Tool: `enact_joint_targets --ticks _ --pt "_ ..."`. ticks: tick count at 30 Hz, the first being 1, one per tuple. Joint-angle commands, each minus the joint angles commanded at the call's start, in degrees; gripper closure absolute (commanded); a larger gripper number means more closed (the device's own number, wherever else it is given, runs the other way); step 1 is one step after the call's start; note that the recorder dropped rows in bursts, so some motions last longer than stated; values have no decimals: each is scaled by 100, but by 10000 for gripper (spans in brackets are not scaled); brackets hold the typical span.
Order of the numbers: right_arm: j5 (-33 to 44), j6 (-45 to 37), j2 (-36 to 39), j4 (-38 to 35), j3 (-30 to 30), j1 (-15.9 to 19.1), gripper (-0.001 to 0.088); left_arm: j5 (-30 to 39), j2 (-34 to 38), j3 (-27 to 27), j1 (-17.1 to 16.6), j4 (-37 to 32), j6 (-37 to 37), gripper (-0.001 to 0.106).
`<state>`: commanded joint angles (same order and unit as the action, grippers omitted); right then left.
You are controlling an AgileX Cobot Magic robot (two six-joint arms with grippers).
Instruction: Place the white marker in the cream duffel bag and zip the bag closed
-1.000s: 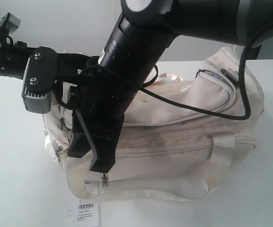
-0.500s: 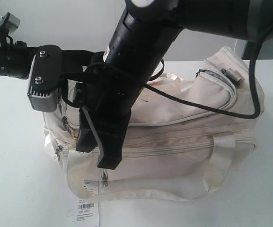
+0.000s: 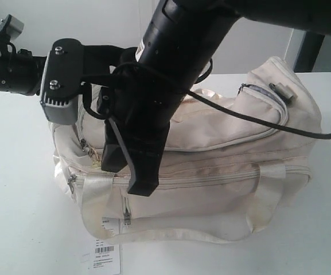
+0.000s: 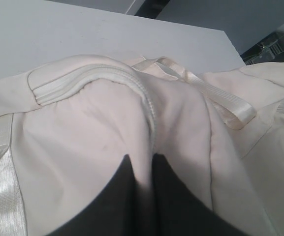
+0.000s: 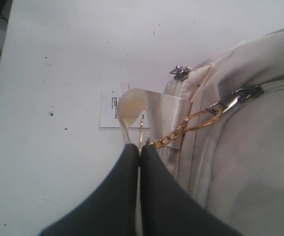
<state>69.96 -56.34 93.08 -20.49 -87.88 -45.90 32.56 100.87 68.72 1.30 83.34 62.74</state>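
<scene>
The cream duffel bag (image 3: 228, 172) lies on its side on the white table. My right gripper (image 5: 140, 146) is shut on the end of a gold chain pull (image 5: 181, 129) that runs to a metal zipper slider (image 5: 237, 97). In the exterior view it (image 3: 132, 182) hangs over the bag's left front. My left gripper (image 4: 141, 158) is shut on a fold of the bag's fabric just below a closed curved zipper (image 4: 97, 78). In the exterior view only its wrist (image 3: 65, 80) shows, at the bag's left end. The white marker is out of view.
A white barcode tag (image 3: 105, 258) lies on the table (image 3: 22, 217) in front of the bag. A glossy webbing handle (image 4: 215, 96) loops over the bag's top. A black cable (image 3: 257, 123) from the right arm drapes across the bag.
The right arm has shifted right and upward. The left wrist has stayed still at the bag's left end. The right gripper has lifted with the chain pull still in it.
</scene>
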Motion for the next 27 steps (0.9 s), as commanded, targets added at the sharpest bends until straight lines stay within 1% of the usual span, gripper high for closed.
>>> enact_joint_targets --ticks 5,11,16,27 --pt "0 -16 -95 0 0 147 868 0 0 0 0 0 0 1053" --pt "0 9 -95 131 0 143 868 0 0 0 0 0 0 1053" --pt "0 267 -95 532 0 143 868 0 0 0 0 0 0 1053" --pt "0 304 -104 615 0 143 868 -13 0 0 0 11 -10 1053"
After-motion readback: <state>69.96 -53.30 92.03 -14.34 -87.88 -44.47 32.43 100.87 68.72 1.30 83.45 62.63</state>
